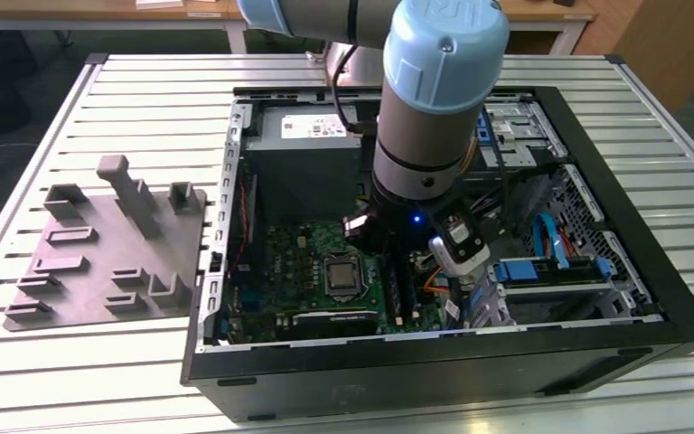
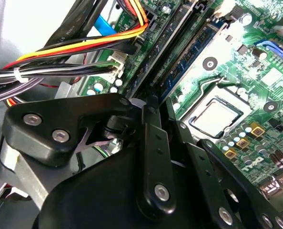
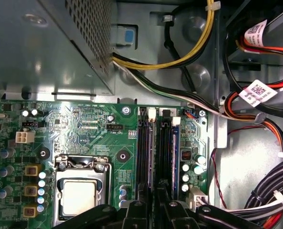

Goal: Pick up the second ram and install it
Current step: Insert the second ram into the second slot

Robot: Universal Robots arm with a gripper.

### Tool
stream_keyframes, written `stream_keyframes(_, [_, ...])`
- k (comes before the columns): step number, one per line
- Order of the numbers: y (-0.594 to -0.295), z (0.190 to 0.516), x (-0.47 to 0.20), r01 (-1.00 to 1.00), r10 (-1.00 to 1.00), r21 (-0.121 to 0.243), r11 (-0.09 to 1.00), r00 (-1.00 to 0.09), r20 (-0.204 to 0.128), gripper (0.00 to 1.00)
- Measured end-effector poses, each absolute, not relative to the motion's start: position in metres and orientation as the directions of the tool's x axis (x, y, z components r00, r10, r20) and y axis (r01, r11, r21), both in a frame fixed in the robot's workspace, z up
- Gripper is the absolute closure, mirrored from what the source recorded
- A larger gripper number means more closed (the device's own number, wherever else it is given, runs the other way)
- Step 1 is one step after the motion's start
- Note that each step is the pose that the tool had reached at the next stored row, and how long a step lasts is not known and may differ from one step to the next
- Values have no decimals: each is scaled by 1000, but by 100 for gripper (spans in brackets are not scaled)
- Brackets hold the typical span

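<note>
Robot arm reaching down into an open computer case on a slatted metal table.

The table (image 1: 70, 362) is pale ribbed metal, with wooden desks at the far edge of the room. A grey holder block (image 1: 106, 258) sits at the exterior view's left of the case (image 1: 444, 362). The gripper (image 3: 153, 198) hangs over the motherboard's (image 3: 84, 129) memory slots, its black fingers (image 3: 134, 217) drawn narrow around the second ram (image 3: 164, 157), which stands edge-on in a slot beside the processor (image 3: 79, 198).

lab bench (image 1: 58, 108), open computer case (image 1: 636, 298)
</note>
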State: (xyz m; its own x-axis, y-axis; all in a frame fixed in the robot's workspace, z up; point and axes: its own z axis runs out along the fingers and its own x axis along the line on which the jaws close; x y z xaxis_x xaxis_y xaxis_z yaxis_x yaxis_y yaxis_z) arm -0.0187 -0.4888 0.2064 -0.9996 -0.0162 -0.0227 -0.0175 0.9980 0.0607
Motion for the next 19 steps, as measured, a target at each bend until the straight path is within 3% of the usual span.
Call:
stream_keyframes(7, [-489,234,-19,-18,-16,59,998,-1000,-23,79])
stream_keyframes(11, [-488,247,-19,-18,-16,57,998,-1000,-23,89])
stream_keyframes(19, [-487,255,-19,-18,-16,57,998,-1000,-23,89])
